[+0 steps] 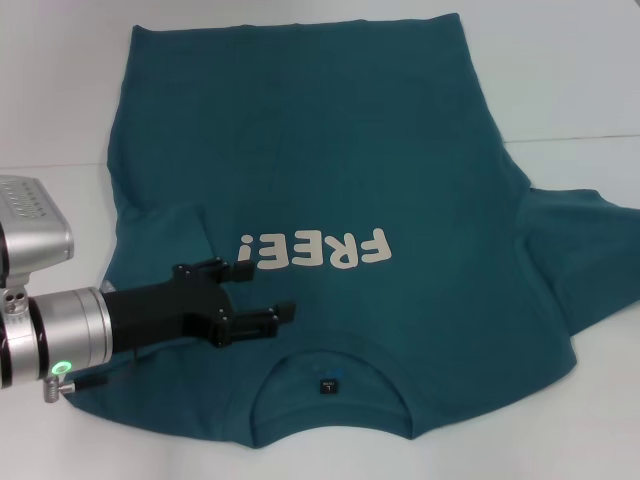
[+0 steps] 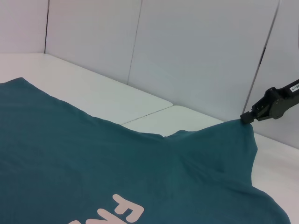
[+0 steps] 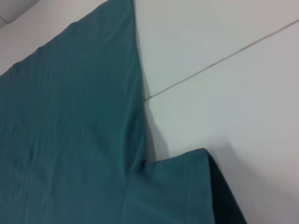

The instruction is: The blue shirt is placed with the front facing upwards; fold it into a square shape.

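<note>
matt cloth blue shirt (image 1: 330, 150), smooth white table (image 1: 580, 80)

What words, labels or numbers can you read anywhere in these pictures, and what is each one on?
"FREE!" in cream letters on the chest of the blue shirt, upside down in the head view.
Small dark label inside the collar: too small to read.
White tag on the right gripper: blurred.

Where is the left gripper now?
In the head view, the left gripper hovers open over the blue shirt on the robot's left side, just below the "FREE!" print, near the collar.
</note>
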{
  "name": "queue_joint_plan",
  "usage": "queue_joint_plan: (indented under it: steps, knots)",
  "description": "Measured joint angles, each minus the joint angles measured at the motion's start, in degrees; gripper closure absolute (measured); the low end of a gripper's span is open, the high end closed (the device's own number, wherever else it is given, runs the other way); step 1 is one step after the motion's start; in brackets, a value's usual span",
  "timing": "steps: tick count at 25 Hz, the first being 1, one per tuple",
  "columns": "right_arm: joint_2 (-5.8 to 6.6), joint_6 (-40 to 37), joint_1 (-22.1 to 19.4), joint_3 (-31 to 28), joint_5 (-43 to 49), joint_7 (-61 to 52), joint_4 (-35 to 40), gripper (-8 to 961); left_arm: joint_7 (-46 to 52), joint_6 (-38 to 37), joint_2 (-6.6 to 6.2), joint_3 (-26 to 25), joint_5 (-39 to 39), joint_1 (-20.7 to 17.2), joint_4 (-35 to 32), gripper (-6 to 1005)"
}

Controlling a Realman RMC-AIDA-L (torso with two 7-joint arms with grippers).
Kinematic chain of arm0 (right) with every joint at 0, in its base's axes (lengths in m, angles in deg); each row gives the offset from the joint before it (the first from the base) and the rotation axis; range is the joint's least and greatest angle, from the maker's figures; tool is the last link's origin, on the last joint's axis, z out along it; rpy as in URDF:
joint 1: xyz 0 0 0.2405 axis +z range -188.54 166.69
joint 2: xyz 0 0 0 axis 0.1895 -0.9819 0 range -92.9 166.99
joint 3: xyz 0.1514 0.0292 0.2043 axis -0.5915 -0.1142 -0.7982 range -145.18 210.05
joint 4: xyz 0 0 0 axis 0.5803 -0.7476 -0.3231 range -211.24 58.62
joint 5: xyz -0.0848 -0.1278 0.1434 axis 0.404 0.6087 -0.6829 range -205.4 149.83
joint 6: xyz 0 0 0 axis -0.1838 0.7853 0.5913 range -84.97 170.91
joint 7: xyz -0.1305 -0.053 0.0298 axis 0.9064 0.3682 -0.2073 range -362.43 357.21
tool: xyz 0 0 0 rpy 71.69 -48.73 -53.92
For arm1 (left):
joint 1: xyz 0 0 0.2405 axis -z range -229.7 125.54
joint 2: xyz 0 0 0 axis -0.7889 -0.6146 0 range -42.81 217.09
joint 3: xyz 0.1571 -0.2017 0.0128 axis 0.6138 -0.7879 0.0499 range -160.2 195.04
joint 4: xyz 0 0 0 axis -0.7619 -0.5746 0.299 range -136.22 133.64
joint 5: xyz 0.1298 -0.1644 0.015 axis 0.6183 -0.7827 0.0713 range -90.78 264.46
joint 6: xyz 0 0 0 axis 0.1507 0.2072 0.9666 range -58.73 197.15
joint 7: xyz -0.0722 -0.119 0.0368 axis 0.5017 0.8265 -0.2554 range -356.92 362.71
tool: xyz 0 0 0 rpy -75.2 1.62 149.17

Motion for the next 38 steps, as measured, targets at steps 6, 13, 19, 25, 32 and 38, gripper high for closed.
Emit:
queue_joint_plan:
  steps: [6,13,19,25,32,38]
  knots:
    - [0.34,-1.2,0.2,0.1,0.3,-0.1,1.7,955,0.0,0.0,-0.03,0.0,0.0,0.0,0.0,123]
    - [0.42,-3.5,1.4,-0.3,3.2,-1.4,4.5,955,0.0,-0.2,-0.04,0.0,0.0,0.1,-0.2,122]
    - [0.49,-4.1,1.7,-0.4,3.4,-1.7,6.0,955,0.0,-0.2,-0.04,0.0,0.0,0.2,-0.3,123]
    - [0.6,-5.7,1.7,-0.4,3.4,-2.2,7.8,954,0.0,-0.3,0.01,0.1,0.0,0.1,-1.0,122]
    - [0.58,-8.2,2.3,-0.2,3.4,-2.7,9.9,955,0.0,-0.7,0.05,0.1,0.0,0.0,-1.1,123]
    - [0.19,-10.4,3.9,0.3,4.7,-2.9,10.3,954,0.0,-1.0,0.06,0.1,0.0,0.0,-1.4,122]
